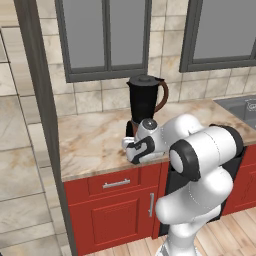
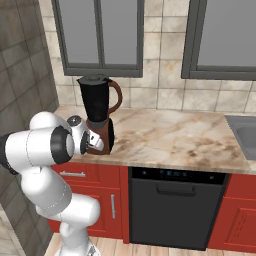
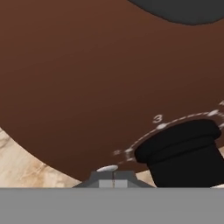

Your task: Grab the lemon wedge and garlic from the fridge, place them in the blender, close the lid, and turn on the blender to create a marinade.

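hand [image 3: 113, 178] closed | low at blender [image 2: 98, 118] base (beside dial [image 3: 183, 151])

It was a home kitchen: marble counter [image 2: 175, 137], red cabinets [image 1: 117, 207], dishwasher [image 2: 175, 210], sink [image 2: 245, 132], tiled wall [image 2: 165, 55].

One blender [image 1: 145, 102] is sitting on one counter [image 1: 95, 142], with one lid [image 1: 144, 79] on top and one dial [image 3: 186, 151] showing on its base. Two windows [image 1: 106, 37] are showing behind. One dishwasher [image 2: 175, 207] is sitting under the counter, one sink [image 2: 245, 135] is showing at the right, and one arm with one gripper [image 3: 113, 179] is reaching in.
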